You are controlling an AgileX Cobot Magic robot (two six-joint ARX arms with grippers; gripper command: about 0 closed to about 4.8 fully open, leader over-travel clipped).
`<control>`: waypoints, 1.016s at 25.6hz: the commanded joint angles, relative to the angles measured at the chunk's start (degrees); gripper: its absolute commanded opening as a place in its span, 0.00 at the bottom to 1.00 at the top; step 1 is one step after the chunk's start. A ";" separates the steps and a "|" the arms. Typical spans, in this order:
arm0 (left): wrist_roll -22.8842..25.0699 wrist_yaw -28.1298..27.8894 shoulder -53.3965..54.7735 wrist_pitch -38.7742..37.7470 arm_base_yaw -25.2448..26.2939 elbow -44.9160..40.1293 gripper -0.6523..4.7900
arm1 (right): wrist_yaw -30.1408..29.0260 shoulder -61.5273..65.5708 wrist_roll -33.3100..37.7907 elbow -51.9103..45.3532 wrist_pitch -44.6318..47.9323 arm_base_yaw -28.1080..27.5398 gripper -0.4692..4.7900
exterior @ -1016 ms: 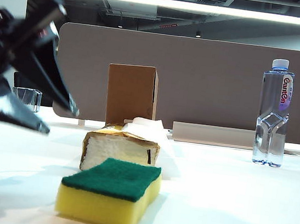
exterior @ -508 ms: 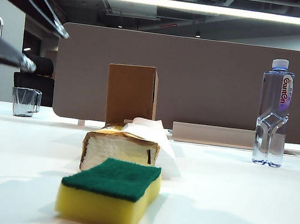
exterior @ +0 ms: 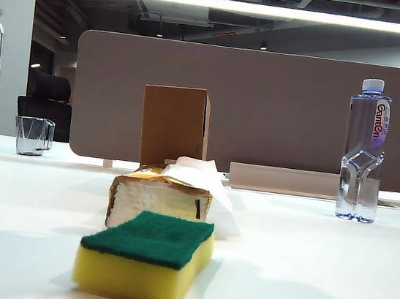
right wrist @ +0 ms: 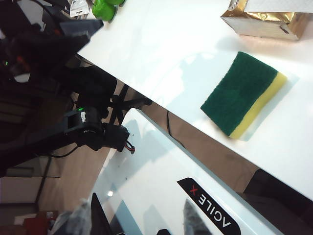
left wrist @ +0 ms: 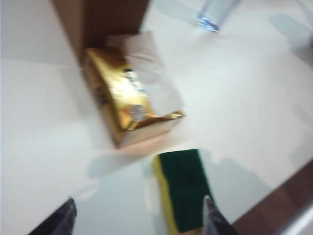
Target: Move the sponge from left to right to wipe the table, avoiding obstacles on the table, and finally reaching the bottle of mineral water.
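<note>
- Hovering high to the left of the sponge, the left gripper has its fingers spread wide, holding nothing.
- The right gripper hangs off the bench edge, fingers apart and empty.
- The sponge lies green side up, just before the tissue pack and cardboard box.
- The water bottle stands far right.

Sponge (green face up) before tissue pack
</note>
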 commanded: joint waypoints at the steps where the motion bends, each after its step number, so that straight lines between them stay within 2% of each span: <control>1: 2.73 5.01 -0.11 -3.28 7.41 0.15 0.75 | 0.02 -0.07 -0.83 0.22 0.55 0.02 0.55; 4: 5.86 12.63 -0.13 -6.49 17.53 0.15 0.75 | 0.09 -0.07 -0.85 0.20 0.57 0.02 0.55; 5: 5.16 12.63 -0.24 -6.97 18.25 0.22 0.75 | 0.20 -0.07 -0.94 0.20 0.55 -0.04 0.55; 12: 8.96 12.15 -0.96 -12.83 16.20 2.97 0.75 | 1.14 0.00 -0.98 0.13 -0.37 -0.02 0.55; 19: 10.16 10.69 -1.40 -15.28 16.20 6.16 0.75 | 3.52 1.20 -0.96 0.09 -0.98 0.87 0.55; 21: 10.23 10.69 -1.42 -16.55 16.20 7.69 0.75 | 3.50 2.82 -0.94 0.09 -0.33 1.99 0.56; 23: 10.27 10.71 -1.53 -17.64 16.20 9.03 0.75 | 4.09 4.57 -0.94 0.09 0.15 3.93 0.63; 26: 10.38 10.69 -1.57 -18.12 16.20 10.03 0.75 | 5.60 6.86 -0.94 0.09 0.96 6.12 0.63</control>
